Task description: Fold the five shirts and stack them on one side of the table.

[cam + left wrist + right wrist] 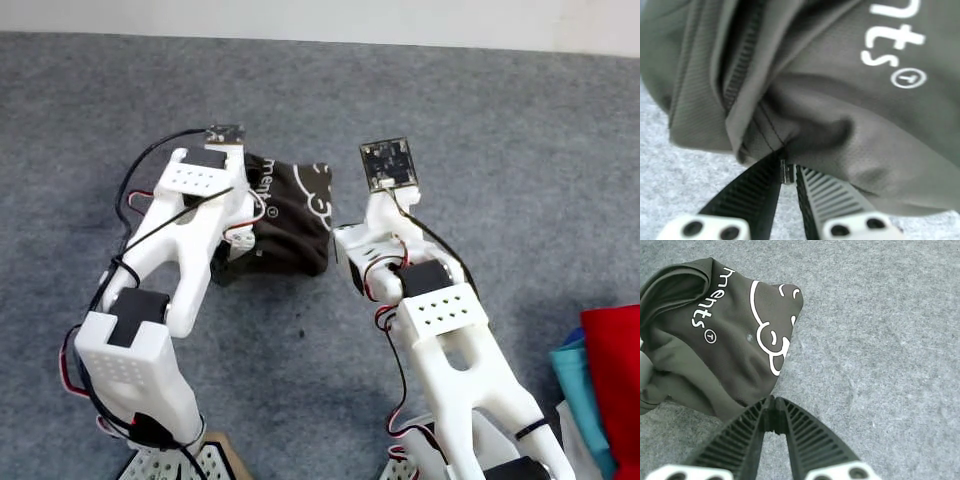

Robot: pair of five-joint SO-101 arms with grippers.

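Note:
A dark folded shirt (292, 215) with white print lies on the grey table, between the two arms. My left gripper (786, 168) is shut on a fold of its fabric (805, 125) at the shirt's left edge, under the left arm (200, 215). The right gripper (772, 411) is shut, its tips above the bare felt just right of the dark shirt (735, 345); I see no cloth between its fingers. The right arm (400, 275) stands just right of the shirt.
At the table's right edge lies a pile of other shirts: red (612, 370) on top, teal (578, 392) and white (570, 430) below. Grey felt (480, 130) covers the table beyond and to the right of the arms.

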